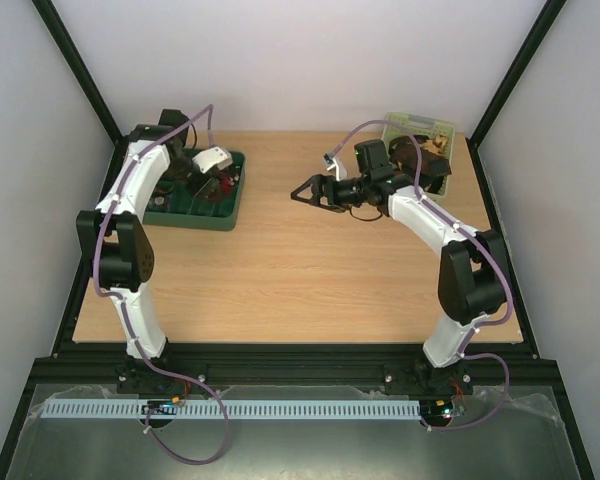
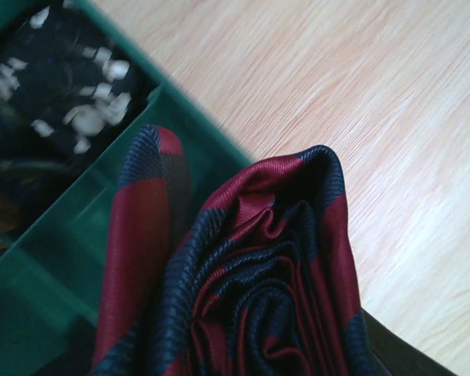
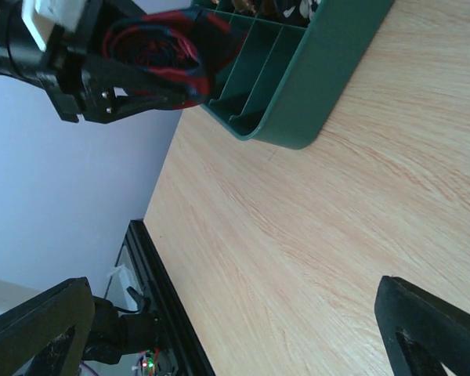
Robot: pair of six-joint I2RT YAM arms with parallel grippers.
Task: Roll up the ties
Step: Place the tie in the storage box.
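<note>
A rolled tie point(image 2: 251, 290), dark red with navy stripes, fills the lower half of the left wrist view. My left gripper point(image 3: 153, 66) is shut on this tie point(image 3: 160, 43) and holds it just above the near edge of the dark green divided tray point(image 3: 313, 70). From above, the left gripper point(image 1: 212, 178) hangs over the tray point(image 1: 235, 205) at the back left. A rolled black tie with white specks point(image 2: 70, 86) sits in one compartment. My right gripper point(image 1: 305, 193) stands open over the middle of the table, pointing left, with nothing between its fingers point(image 3: 39, 329).
A pale green basket point(image 1: 420, 125) holding more dark ties stands at the back right, just behind the right arm. Bare wooden tabletop point(image 1: 300, 280) stretches between the tray and the near edge. A black frame rail point(image 3: 168, 313) borders the table.
</note>
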